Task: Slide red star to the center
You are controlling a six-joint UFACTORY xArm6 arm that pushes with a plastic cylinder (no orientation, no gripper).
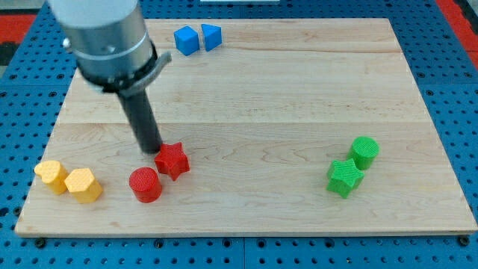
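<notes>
Camera view, single frame. Notes as logged with you at the console.

**You:** Where is the red star?

**Notes:** You will find the red star [172,160] low on the wooden board [299,90], toward the view's left and below the board's middle. It lies flat. A red cylinder [145,184] sits just beside it, down and to the view's left; whether the two touch cannot be told.

**You:** And the tool?

**Notes:** The dark rod comes down from the grey arm housing [104,37] at the view's top left. My tip [153,151] is at the star's upper-left edge, touching it or very nearly so. The rod is one solid piece with nothing on it that parts or closes, and it clasps nothing.

**You:** What else is on the board?

**Notes:** You have two yellow blocks [69,181] side by side at the lower left corner, shapes unclear. A blue cube [187,40] and a second blue block [211,36] stand close together at the top edge. A green cylinder [365,152] and a green star [345,178] stand close together, well apart to the view's right. A blue pegboard surface [455,90] surrounds the board.
</notes>
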